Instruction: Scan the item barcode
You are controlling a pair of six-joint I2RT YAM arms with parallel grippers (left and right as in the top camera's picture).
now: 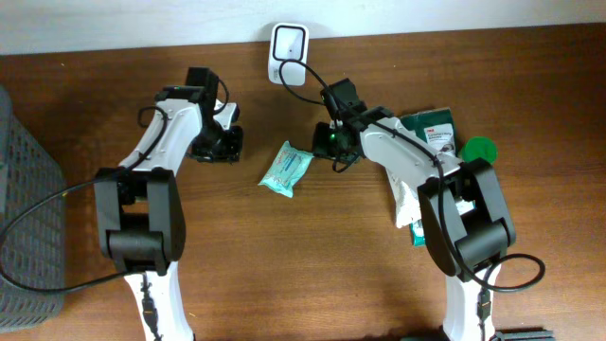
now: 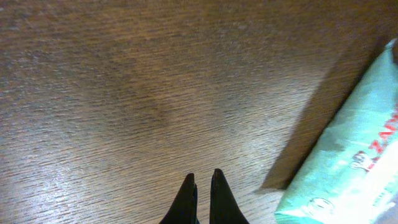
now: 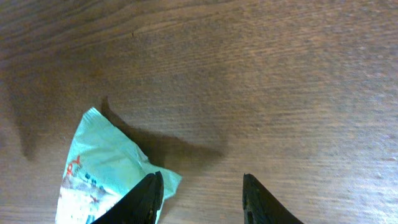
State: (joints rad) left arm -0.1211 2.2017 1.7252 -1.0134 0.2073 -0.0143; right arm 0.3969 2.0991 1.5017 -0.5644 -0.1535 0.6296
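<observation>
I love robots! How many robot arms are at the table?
2. The left arm is left of the teal packet; the right arm is right of it. None seem hidden.

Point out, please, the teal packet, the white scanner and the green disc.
teal packet (image 1: 286, 169): overhead view, middle of its upper face.
white scanner (image 1: 288, 43): overhead view, centre of its front.
green disc (image 1: 478, 150): overhead view, middle of its visible top.
</observation>
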